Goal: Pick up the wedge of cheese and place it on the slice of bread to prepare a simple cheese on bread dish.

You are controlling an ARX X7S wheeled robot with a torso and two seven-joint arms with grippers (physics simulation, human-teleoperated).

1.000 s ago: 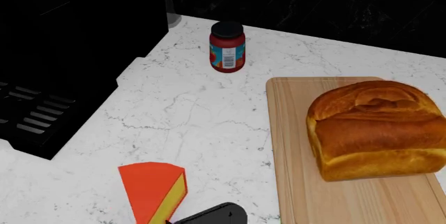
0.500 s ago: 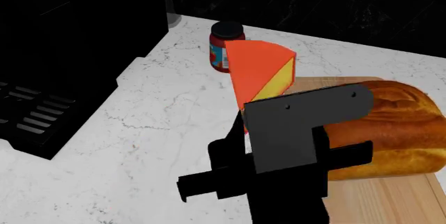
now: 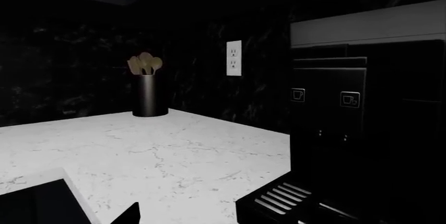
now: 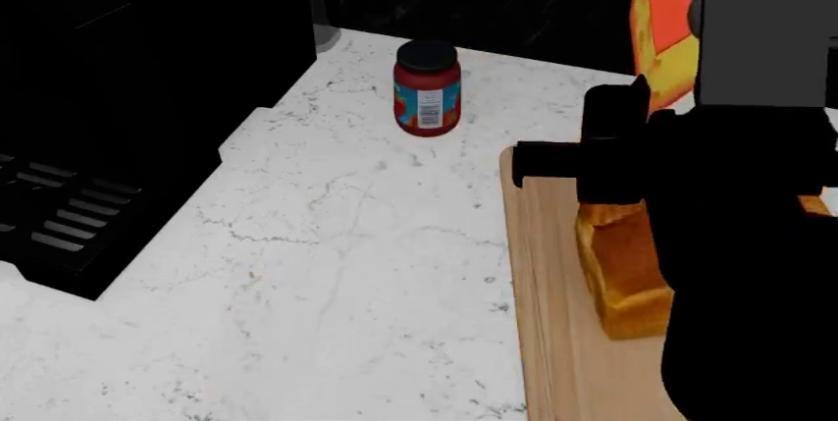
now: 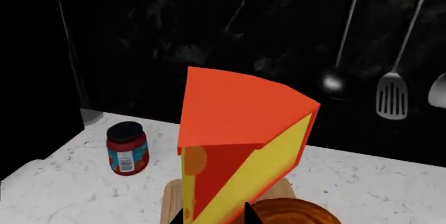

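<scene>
The wedge of cheese (image 5: pixel 237 145), orange-red rind with yellow cut sides, stands upright in my right gripper (image 5: pixel 214 217), whose fingertips close on its lower end. In the head view the cheese (image 4: pixel 665 9) is high at the upper right, above the bread, with the black right arm (image 4: pixel 733 244) in front of it. The slice of bread, a golden-brown loaf (image 4: pixel 626 269), lies on the cutting board, mostly hidden by the arm; its crust shows below the cheese in the right wrist view (image 5: pixel 293 211). The left gripper shows only as dark shapes at the left wrist view's edge.
A pale wooden cutting board (image 4: pixel 550 342) lies at the right of the white marble counter (image 4: pixel 328 244). A red jar with a blue label (image 4: pixel 427 87) stands at the back. A black coffee machine with a drip grille (image 4: pixel 66 225) is at the left. Ladles hang on the dark wall (image 5: pixel 397 78).
My right gripper has lifted the cheese from low on the counter's front and carried it up and to the right, over the loaf. The arm now hides most of the bread.
</scene>
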